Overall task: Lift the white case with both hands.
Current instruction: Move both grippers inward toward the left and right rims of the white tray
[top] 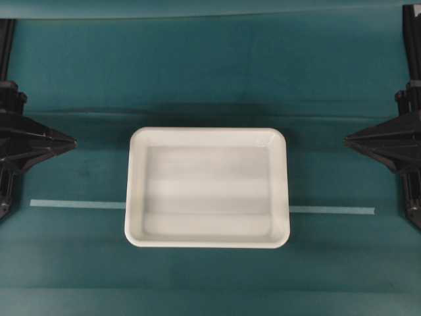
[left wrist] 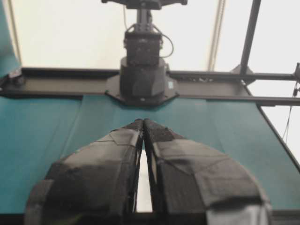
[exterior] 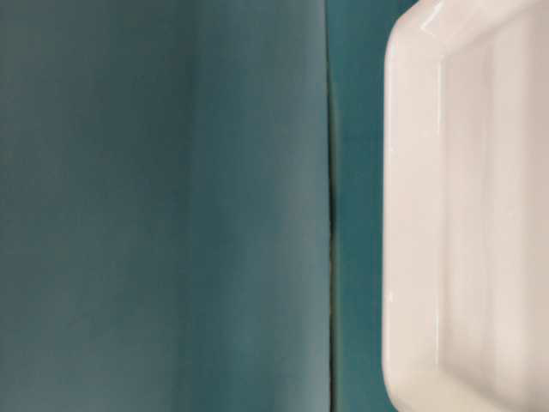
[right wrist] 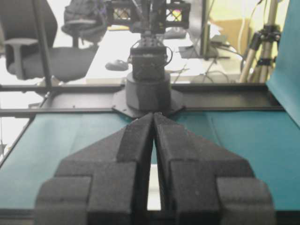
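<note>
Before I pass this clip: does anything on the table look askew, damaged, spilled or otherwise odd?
Nothing stands out. The white case lies flat and square on the teal mat, empty and intact, covering the middle of a pale tape strip. The left hand and right hand sit shut at either side, clear of the case.

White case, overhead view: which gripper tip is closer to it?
Left, slightly. The left gripper sits off the white case's left rim; the right gripper is a little farther off the right rim.

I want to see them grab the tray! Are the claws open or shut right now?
Left claw: shut, holding nothing, away from the white case.
Right claw: shut, holding nothing.
</note>
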Controlling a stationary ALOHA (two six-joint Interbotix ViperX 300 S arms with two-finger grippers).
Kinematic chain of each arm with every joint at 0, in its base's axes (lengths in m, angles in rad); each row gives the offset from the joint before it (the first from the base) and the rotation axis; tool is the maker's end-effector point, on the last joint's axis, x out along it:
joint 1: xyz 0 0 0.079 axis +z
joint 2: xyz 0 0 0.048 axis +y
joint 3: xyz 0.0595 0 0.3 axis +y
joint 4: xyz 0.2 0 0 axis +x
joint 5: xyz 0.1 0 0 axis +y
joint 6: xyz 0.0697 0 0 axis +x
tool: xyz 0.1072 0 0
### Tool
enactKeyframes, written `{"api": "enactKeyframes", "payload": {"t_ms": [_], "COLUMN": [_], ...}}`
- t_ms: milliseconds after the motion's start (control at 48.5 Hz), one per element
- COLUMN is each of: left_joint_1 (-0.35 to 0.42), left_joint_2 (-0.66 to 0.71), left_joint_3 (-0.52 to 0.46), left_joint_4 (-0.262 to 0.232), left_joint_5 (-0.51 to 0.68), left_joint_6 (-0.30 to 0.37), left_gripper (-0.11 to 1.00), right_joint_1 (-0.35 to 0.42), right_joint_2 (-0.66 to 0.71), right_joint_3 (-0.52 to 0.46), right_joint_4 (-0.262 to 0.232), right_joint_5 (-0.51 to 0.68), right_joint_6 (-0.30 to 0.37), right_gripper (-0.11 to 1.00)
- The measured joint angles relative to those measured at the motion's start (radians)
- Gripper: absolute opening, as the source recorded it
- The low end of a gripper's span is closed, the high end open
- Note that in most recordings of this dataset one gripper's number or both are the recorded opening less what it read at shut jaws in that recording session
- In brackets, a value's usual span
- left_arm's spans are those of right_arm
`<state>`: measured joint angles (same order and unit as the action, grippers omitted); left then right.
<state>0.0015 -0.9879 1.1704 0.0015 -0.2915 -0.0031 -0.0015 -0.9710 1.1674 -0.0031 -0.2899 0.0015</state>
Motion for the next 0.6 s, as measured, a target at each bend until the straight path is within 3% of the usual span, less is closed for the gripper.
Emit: {"api": "enactKeyframes", "payload": {"t_ms": [62, 165, 392, 598], "left_joint_1": [0.0, -0.003, -0.015, -0.018], "left_joint_2": [0.011, 0.051, 0.064, 0.072], "left_joint_3": [-0.002, 0.0, -0.014, -0.046], "left_joint_4": [0.005, 0.009, 0.014, 0.014], "left_joint_5": [0.008, 0.018, 0.043, 0.11], "left_joint_6": [-0.018, -0.072, -0.17, -0.425], "left_gripper": [0.09, -0.03, -0.03, -0.03], "right_joint_1": [0.0, 0.0, -0.003, -0.028], "right_joint_2": [-0.002, 0.0, 0.04, 0.114], "right_joint_3": [0.006, 0.012, 0.009, -0.038], "right_joint_4": [0.005, 0.04, 0.104, 0.127], "right_joint_5": [0.0, 0.008, 0.071, 0.153], "right_joint_6": [0.008, 0.048, 0.239, 0.471], "right_gripper": [0.1, 0.0, 0.0, 0.0]}}
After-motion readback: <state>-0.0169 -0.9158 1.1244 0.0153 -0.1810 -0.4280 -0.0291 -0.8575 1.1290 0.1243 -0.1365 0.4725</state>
